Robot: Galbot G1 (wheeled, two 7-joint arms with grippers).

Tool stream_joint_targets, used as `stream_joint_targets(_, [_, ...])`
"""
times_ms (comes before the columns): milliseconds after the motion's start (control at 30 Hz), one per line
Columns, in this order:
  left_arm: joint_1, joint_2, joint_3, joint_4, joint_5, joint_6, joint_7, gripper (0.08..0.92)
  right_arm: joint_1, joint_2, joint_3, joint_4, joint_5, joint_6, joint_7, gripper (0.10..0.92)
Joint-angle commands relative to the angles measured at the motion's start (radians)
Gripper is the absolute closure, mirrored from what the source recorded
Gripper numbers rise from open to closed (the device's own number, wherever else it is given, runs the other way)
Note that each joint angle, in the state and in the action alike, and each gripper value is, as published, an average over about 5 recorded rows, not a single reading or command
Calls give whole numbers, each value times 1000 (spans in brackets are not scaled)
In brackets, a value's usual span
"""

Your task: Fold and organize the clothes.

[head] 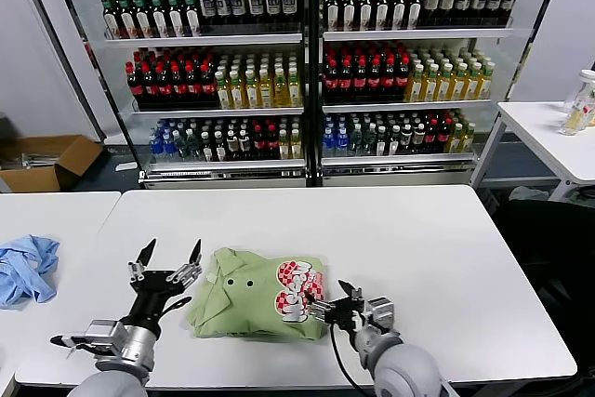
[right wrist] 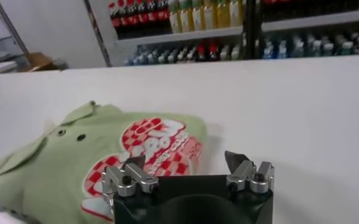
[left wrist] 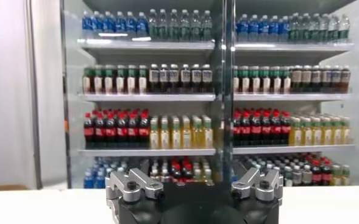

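The light green polo shirt (head: 257,293) lies folded on the white table (head: 390,239) near its front edge, collar to the left and the red-and-white checkered print (head: 297,290) to the right. It also shows in the right wrist view (right wrist: 100,158). My left gripper (head: 169,254) is open and empty, raised just left of the shirt's collar, fingers pointing up toward the shelves. My right gripper (head: 327,299) is open and empty at the shirt's right edge, beside the print; its fingertips (right wrist: 235,159) rest low over the table.
A crumpled light blue cloth (head: 26,267) lies on the adjoining table at the left. A glass-door cooler full of bottles (head: 307,62) stands behind the table. A second white table (head: 548,132) with bottles is at the far right. A cardboard box (head: 42,160) sits on the floor.
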Motion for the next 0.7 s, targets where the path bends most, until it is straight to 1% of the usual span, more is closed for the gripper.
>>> stream_joint_targets(33, [43, 23, -83, -18, 14, -27, 25, 177, 96, 36, -100, -103, 165, -14, 102, 209])
stream_joint_targets(100, [40, 24, -83, -16, 15, -27, 25, 177, 88, 33, -93, -95, 188, -14, 106, 238])
stream_joint_targets(233, [41, 24, -84, -12, 16, -27, 25, 177, 80, 32, -87, -92, 192, -13, 99, 345])
stream_joint_targets(467, [43, 18, -82, -12, 20, -27, 24, 177, 71, 25, -74, -72, 110, 20, 62, 553])
stream_joint_targets(600, [41, 17, -78, -7, 23, -26, 25, 177, 63, -6, -4, 5, 75, 27, 26, 665])
stream_joint_targets(700, [34, 18, -74, 2, 25, -28, 24, 177, 44, -73, 95, 76, 59, 6, -29, 752])
